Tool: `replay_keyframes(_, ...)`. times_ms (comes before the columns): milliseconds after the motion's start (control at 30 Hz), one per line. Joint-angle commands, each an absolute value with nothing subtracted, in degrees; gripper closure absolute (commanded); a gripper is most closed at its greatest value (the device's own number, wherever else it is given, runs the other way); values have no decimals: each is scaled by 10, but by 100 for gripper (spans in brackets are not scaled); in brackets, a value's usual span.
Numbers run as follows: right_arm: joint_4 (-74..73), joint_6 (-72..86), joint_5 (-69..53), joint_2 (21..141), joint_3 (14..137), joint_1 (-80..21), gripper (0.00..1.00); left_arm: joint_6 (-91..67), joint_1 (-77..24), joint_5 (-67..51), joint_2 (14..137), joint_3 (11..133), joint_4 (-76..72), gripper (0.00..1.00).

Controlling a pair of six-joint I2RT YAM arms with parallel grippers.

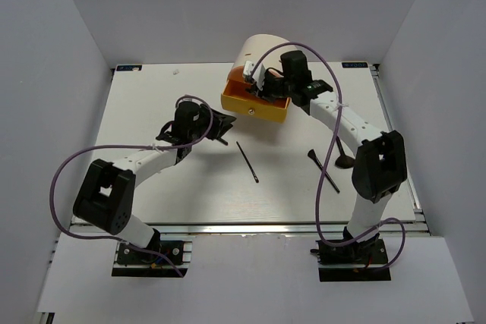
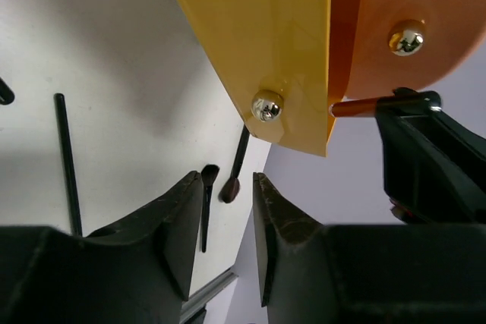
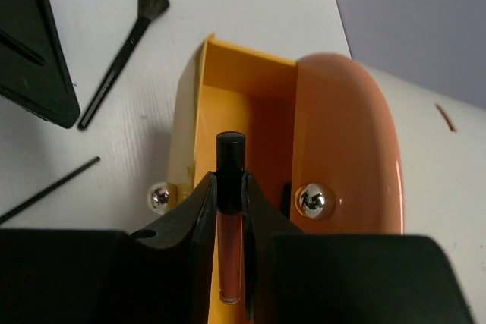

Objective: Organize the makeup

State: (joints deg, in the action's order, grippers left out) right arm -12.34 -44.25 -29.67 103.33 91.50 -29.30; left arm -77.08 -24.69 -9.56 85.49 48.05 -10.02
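Note:
My right gripper point(image 3: 230, 180) is shut on a short red-and-black stick point(image 3: 230, 225) and holds it over the open yellow drawer point(image 3: 243, 104) of the cream case point(image 1: 262, 47). In the top view the right gripper point(image 1: 267, 87) hangs above that drawer point(image 1: 254, 104). My left gripper point(image 1: 222, 125) is open and empty, just left of the drawer front point(image 2: 258, 43); its jaws stand slightly apart point(image 2: 228, 181). A slim black stick point(image 1: 247, 162) lies mid-table. Two black brushes point(image 1: 323, 170) point(image 1: 343, 160) lie at the right. Another brush point(image 3: 125, 39) lies by the left gripper. No sponges are in view.
An orange drawer front point(image 3: 345, 142) with a metal knob point(image 3: 313, 199) is closed beside the yellow drawer. The yellow drawer's own knob point(image 2: 266, 105) faces my left gripper. White walls enclose the table point(image 1: 152, 180) on three sides.

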Motion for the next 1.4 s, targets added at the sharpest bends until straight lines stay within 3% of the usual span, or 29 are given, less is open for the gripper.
replay_keyframes(0,-119,-498,-256,1033,947,-293,87,-780,-245,-124,879,515,-125,58)
replay_keyframes(33,-123,-501,-254,1035,946,-293,74,-778,-245,-127,886,525,-125,59)
replay_keyframes(133,-131,-495,-254,1027,934,-293,53,-773,-248,-133,913,541,-121,62)
replay_keyframes(233,-126,-462,-257,1009,925,-293,44,-766,-251,-131,941,569,-110,68)
replay_keyframes(300,-135,-424,-271,1000,934,-293,44,-760,-255,-127,958,593,-102,75)
replay_keyframes(367,-136,-390,-280,979,938,-293,49,-756,-257,-121,987,615,-81,89)
replay_keyframes(433,-121,-338,-282,951,927,-292,62,-751,-259,-115,1007,653,-59,100)
replay_keyframes(533,-95,-292,-276,907,900,-290,69,-749,-261,-99,1045,711,-24,100)
replay_keyframes(733,-72,-251,-265,856,848,-271,70,-751,-263,-89,1096,783,-5,100)
replay_keyframes(1067,-66,-224,-268,824,765,-228,68,-791,-264,-94,1153,836,-47,81)
replay_keyframes(1233,-64,-212,-272,809,725,-212,67,-792,-264,-96,1176,859,-72,63)
replay_keyframes(1367,-69,-211,-277,792,694,-206,67,-790,-263,-103,1177,853,-92,57)
